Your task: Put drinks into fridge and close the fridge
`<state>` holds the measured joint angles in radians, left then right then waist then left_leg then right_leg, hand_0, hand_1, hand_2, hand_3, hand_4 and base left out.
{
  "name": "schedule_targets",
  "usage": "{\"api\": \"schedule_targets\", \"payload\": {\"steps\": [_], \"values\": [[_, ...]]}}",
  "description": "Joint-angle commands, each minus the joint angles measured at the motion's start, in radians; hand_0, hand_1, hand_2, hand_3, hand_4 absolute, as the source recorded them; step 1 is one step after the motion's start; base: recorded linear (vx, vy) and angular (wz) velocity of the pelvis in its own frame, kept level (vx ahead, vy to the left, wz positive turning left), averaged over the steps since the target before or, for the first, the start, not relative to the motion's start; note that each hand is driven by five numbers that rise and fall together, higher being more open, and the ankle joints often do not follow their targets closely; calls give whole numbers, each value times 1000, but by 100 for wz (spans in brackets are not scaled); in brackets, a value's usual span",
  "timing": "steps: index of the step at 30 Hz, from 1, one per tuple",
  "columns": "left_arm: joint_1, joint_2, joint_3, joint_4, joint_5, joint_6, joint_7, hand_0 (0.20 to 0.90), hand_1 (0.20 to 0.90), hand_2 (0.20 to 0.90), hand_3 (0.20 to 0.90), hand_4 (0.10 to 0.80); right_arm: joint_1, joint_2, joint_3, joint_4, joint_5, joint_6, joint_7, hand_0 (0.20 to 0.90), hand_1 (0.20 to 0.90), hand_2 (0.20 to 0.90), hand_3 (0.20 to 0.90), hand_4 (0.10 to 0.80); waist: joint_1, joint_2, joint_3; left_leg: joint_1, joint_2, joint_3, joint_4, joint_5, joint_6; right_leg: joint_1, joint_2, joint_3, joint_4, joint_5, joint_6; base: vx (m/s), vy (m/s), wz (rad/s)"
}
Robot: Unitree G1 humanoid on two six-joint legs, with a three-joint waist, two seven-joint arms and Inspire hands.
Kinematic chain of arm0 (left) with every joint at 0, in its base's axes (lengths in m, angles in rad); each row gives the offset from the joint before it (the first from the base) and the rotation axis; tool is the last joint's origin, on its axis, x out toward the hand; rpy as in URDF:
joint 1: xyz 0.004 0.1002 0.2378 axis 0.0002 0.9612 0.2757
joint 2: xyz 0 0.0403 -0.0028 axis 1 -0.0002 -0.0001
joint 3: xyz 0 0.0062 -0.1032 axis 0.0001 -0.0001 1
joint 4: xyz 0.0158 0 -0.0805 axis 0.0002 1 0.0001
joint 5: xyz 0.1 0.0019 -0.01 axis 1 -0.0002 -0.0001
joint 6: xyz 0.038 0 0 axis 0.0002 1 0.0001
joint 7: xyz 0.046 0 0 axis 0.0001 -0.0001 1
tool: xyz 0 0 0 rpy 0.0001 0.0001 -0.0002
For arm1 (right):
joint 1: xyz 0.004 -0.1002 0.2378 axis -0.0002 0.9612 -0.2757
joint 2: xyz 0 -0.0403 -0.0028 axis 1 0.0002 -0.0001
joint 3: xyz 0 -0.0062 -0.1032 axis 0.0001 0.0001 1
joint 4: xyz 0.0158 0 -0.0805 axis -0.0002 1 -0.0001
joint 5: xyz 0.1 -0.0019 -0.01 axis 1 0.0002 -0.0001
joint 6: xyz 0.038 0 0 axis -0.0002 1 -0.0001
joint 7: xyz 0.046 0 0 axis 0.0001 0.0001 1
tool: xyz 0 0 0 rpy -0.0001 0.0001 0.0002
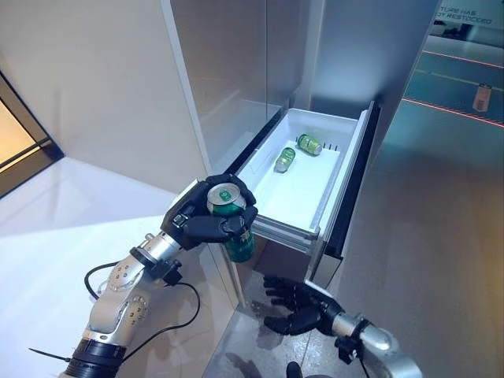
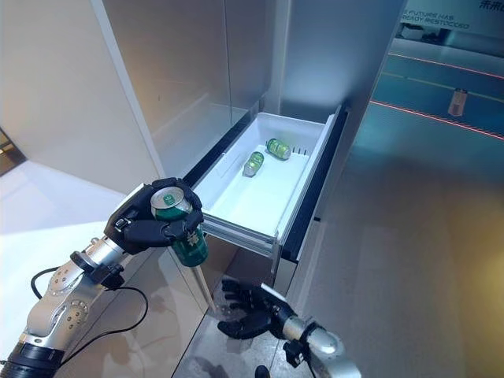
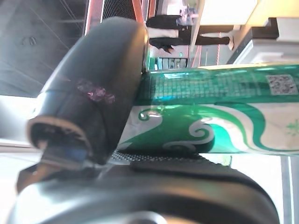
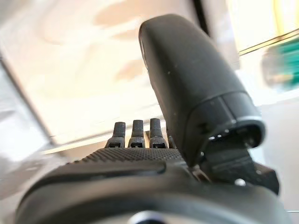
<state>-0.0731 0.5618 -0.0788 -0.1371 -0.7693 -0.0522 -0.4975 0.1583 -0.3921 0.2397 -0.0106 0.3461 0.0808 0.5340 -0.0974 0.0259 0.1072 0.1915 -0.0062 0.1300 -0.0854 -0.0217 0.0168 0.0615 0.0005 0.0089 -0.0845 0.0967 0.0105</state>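
My left hand (image 1: 206, 221) is shut on a green drink can (image 1: 233, 224), held upright just left of the open fridge drawer's near corner. The can (image 3: 219, 116) fills the left wrist view, with the thumb (image 3: 93, 88) curled across it. The white drawer (image 1: 307, 197) is pulled out of the grey fridge (image 1: 236, 71). Two more green cans (image 1: 284, 159) (image 1: 309, 144) lie on their sides at its far end. My right hand (image 1: 299, 307) hangs low below the drawer front with fingers spread and holds nothing.
The drawer's dark front panel (image 1: 356, 189) juts out to the right. A white counter (image 1: 47, 228) lies to the left of the fridge. Grey floor (image 1: 425, 260) stretches to the right, with red lines far back.
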Motion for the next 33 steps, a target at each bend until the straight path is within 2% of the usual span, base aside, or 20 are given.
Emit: {"api": "schedule_targets", "payload": {"steps": [1, 7, 14, 26, 33], "values": [[-96, 3, 38, -92, -61, -181, -42, 300, 300, 300, 200, 100, -129, -2, -68, -170, 156, -65, 15, 900, 900, 900, 900, 800, -4, -11, -63, -11, -50, 9, 17, -27, 26, 22, 10, 28, 30, -65, 73, 0, 0, 0], [-97, 10, 38, -94, -59, -168, -50, 300, 300, 300, 200, 100, -191, -34, -110, -261, 206, -91, -55, 900, 900, 900, 900, 800, 1, -9, -70, -10, -50, 7, 15, -31, 31, 20, 11, 30, 32, -68, 71, 0, 0, 0], [-111, 15, 40, -127, -99, -159, -58, 300, 300, 300, 200, 100, -221, -38, -138, -325, 234, -53, -96, 900, 900, 900, 900, 800, 1, -8, -76, -12, -50, 5, 13, -34, 35, 18, 14, 35, 36, -70, 71, 0, 0, 0], [-165, -1, -36, -192, -140, -185, -62, 300, 300, 300, 200, 100, -220, -51, -61, -335, 211, 26, -51, 900, 900, 900, 900, 800, -8, -12, -79, -14, -51, 0, 9, -34, 35, 14, 18, 43, 36, -67, 69, 0, 0, 0], [-197, -10, -101, -197, -147, -164, -97, 300, 300, 300, 200, 100, -242, -53, -9, -335, 246, 23, -64, 900, 900, 900, 900, 800, -8, -14, -80, -14, -53, -2, 8, -31, 34, 15, 21, 52, 29, -60, 71, 8, -15, -2]]}}
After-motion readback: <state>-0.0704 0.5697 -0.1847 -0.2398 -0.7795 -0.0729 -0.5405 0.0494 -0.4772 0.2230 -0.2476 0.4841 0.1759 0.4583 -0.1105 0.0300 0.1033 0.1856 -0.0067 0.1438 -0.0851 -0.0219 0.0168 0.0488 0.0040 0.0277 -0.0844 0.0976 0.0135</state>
